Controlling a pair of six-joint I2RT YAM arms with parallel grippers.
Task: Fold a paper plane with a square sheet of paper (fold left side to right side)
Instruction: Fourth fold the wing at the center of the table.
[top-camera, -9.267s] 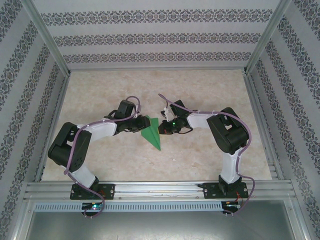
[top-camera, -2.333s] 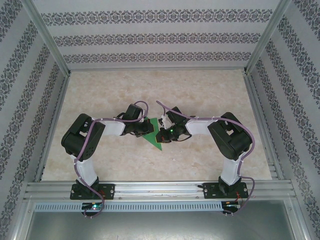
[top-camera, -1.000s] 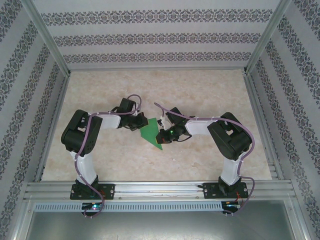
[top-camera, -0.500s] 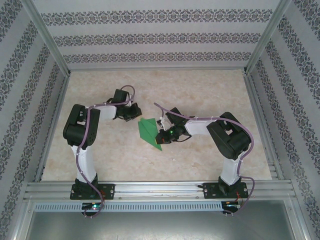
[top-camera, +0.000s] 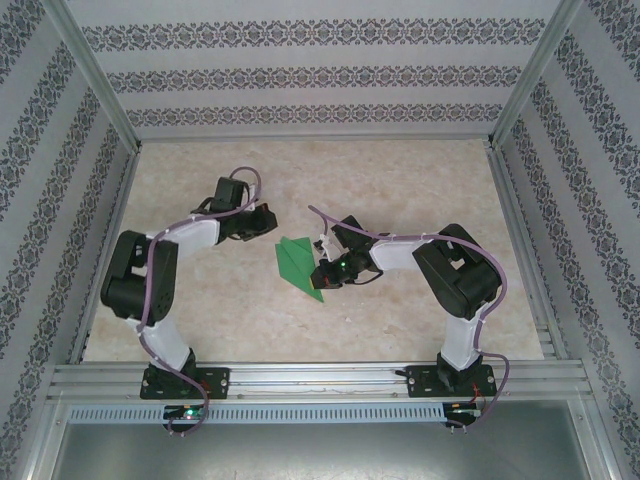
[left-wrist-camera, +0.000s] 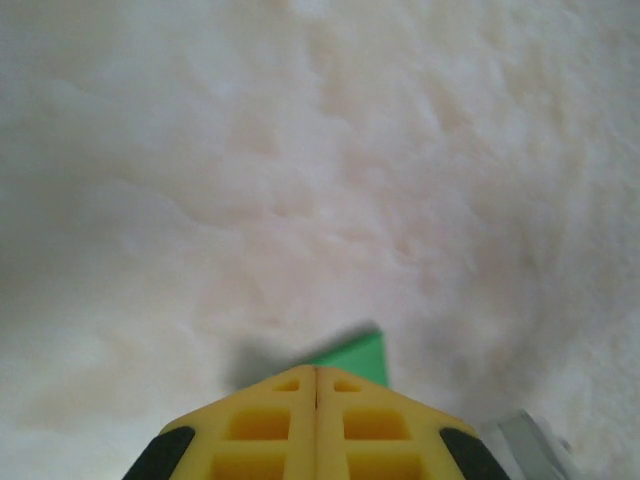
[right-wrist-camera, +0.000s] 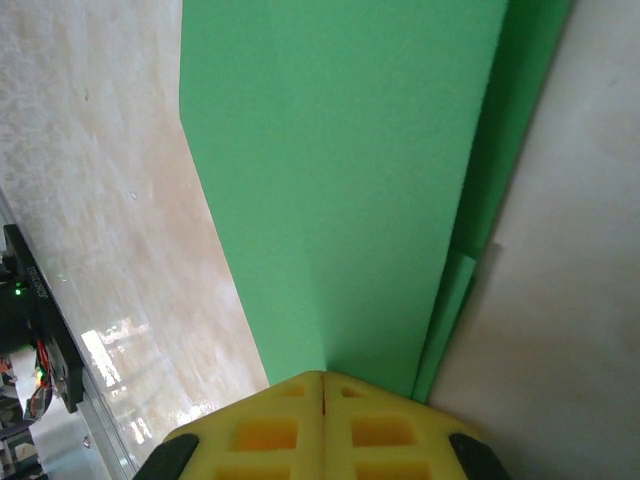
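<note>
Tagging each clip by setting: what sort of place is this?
Probably a purpose-built robot test enclosure, not a home: marble-look tabletop, aluminium frame rails, and patterned wall panels boxing it in.

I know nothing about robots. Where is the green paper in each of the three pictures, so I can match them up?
Top view: the green paper lies near the middle of the table.
Left wrist view: one green corner peeks out just above the yellow left claw.
Right wrist view: it covers the upper middle, reaching down to the right claw.
Shared landmark: the pale marbled table.
</note>
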